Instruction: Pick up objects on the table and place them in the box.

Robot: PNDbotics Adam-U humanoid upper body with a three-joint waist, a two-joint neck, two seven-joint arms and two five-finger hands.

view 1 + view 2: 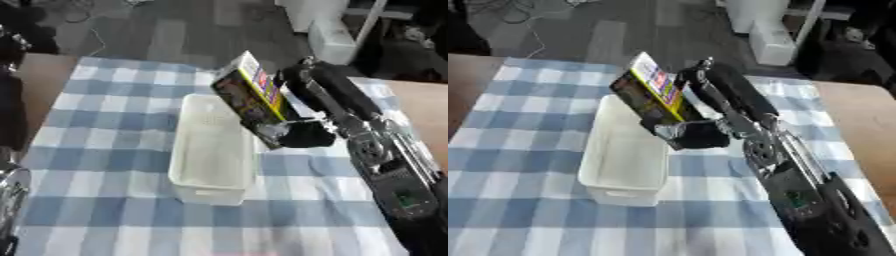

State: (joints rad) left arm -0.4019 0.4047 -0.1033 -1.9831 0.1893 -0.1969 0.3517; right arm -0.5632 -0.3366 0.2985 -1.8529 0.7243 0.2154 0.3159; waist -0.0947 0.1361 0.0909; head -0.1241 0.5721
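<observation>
Lighting is even and moderately bright, apparently from overhead. Shadows are soft: a faint one lies on the checked cloth (105, 150) just beside the white box (210, 150). Both views are soft throughout, with blocky smearing; print on the yellow and black packet (651, 90) is unreadable. The white box shows a mild pale sheen inside. The floor (175, 30) beyond the bench reads darker.

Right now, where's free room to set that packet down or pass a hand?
Inside the white box: bare. Checked cloth left of the box and the strip near its front end: open. Crowded along the box's right wall, where the right hand holds the yellow-black packet.
</observation>
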